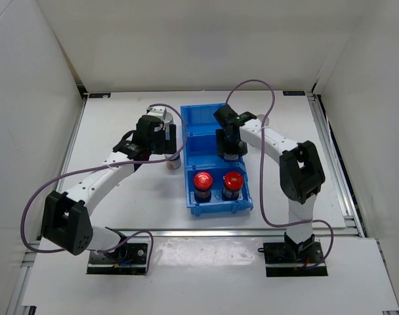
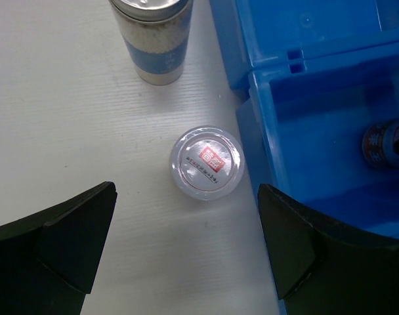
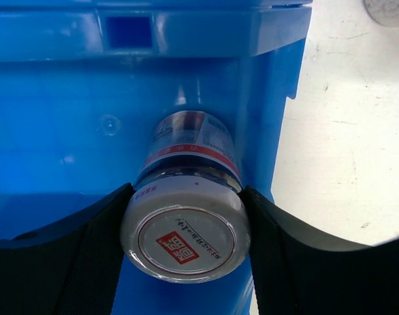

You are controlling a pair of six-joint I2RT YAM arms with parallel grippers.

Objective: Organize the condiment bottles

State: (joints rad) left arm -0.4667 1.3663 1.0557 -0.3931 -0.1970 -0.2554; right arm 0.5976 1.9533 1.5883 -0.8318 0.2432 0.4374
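Holding one white-lidded bottle [image 3: 189, 161] inside the blue bin [image 3: 55, 131], mid-frame, my right jaws clamped on it; left jaws wide open, empty, over a second white-lidded bottle [image 2: 206, 162] on the table [image 2: 68, 131].

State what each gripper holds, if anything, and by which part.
Right gripper: short white-lidded bottle, clamped at the sides of its lid, inside the blue bin. Left gripper: nothing; open over a second white-lidded bottle on the table.

From high behind, we look down on the whole table [image 1: 121, 190]. Our two wrist cameras point down at close range. All three views share the blue bin [image 1: 199, 128].
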